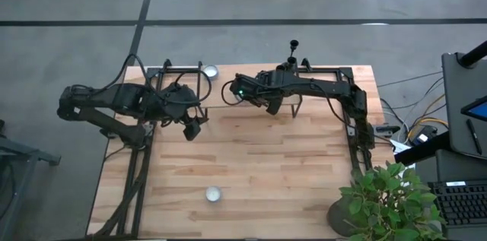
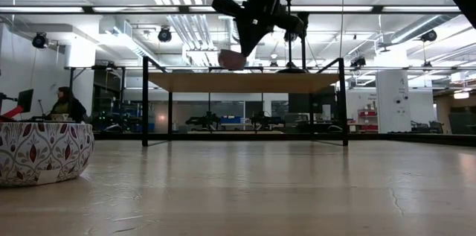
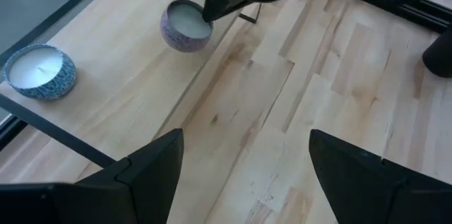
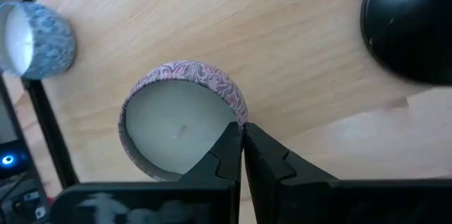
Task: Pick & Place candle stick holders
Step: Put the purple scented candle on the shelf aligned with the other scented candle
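My right gripper (image 1: 234, 93) is shut on a pink patterned candle tin (image 4: 182, 119) over the raised wooden shelf (image 2: 245, 82) at the table's far side. The tin also shows in the low view (image 2: 232, 59) and the left wrist view (image 3: 185, 26). A tall black candlestick holder (image 1: 294, 46) stands upright on its base at the shelf's far edge, behind my right arm. A black round thing (image 4: 413, 26) lies close beside the tin. My left gripper (image 3: 247, 174) is open and empty over the table's left middle (image 1: 195, 128). My right gripper pinches the tin's rim (image 4: 242, 116) on the side toward the arm. One finger (image 4: 227, 150) is over the wax inside, the other finger (image 4: 265, 157) outside the wall. The fingers slant down from the table's right. The tin hangs tilted, just above the shelf.
A blue patterned candle tin (image 1: 211, 71) sits on the shelf's far left part. Another patterned tin (image 1: 213, 194) stands near the table's front edge, large in the low view (image 2: 41, 152). A potted plant (image 1: 388, 203) stands at the near right corner.
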`<act>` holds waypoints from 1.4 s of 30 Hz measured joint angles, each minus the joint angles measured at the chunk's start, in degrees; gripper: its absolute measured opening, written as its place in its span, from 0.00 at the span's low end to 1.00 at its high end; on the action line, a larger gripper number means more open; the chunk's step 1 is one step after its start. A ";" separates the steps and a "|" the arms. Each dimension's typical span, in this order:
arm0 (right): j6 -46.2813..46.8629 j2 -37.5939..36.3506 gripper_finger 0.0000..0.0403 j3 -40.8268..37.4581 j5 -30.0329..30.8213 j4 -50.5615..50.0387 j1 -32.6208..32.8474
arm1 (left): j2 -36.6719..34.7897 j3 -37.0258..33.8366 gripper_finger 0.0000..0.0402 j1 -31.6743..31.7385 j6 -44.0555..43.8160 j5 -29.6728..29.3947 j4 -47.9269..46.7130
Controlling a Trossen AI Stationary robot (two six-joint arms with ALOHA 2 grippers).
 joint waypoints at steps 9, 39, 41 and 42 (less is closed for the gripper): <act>-0.45 0.07 0.02 -1.00 -1.66 2.74 -0.79 | 0.00 0.00 0.75 0.00 -0.85 0.52 0.00; -6.91 0.04 0.25 -1.94 -2.55 4.35 -2.47 | 0.00 0.02 0.75 0.05 -0.85 0.49 -0.04; -7.52 0.06 0.28 -1.27 -2.53 4.34 -2.18 | 0.04 0.02 0.75 0.04 0.33 0.35 0.00; -8.25 0.04 0.29 -0.83 -2.50 4.34 -1.98 | 0.10 0.02 0.75 0.04 1.07 0.05 0.00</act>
